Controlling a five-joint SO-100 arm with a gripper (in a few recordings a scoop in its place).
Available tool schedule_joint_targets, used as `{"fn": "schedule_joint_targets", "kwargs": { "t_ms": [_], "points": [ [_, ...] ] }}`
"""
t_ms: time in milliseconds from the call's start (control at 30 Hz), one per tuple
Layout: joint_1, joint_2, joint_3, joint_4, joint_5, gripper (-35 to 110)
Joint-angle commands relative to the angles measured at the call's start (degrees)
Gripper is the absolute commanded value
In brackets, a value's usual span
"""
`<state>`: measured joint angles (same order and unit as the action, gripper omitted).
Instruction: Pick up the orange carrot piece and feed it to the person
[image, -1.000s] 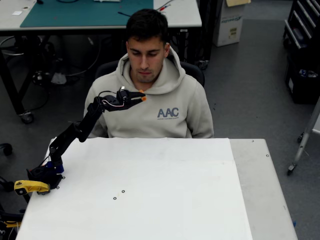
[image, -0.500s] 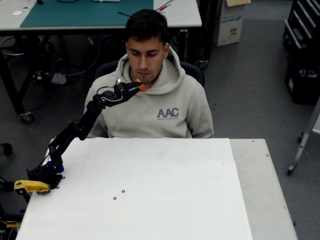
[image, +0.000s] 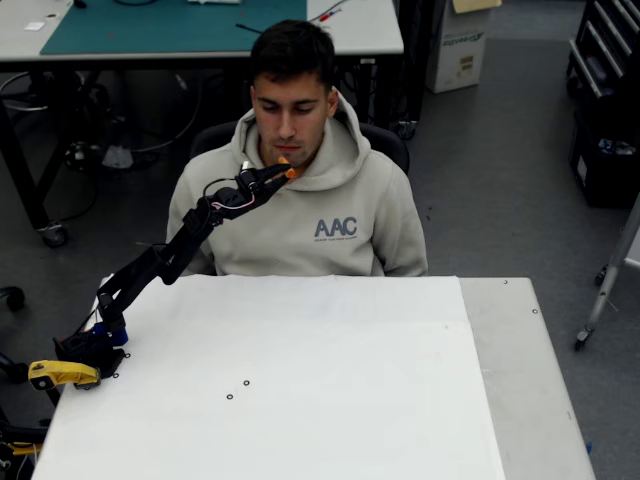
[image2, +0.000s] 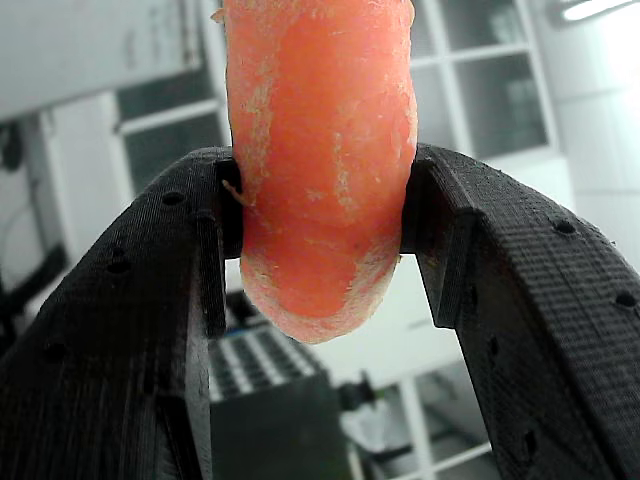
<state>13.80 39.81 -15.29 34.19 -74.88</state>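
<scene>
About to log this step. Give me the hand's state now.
Hand: closed on the carrot, held up at the person's chin in the overhead view.

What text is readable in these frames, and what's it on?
"AAC" on the chest of the person's hoodie; a smaller line beneath it is too small to read.
Print on the cardboard box on the floor behind the person: blurred, unreadable.
No text on the gripper or the carrot piece it clamps.
</scene>
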Motion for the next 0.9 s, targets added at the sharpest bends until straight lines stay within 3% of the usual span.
{"fn": "schedule_joint_targets", "kwargs": {
  "t_ms": [0,867],
  "points": [
    [-0.18,2.99,-4.48,-2.9,-0.53,-3],
    [-1.23,-0.97,-4.39,-2.72,-0.7,-3]
  ]
}}
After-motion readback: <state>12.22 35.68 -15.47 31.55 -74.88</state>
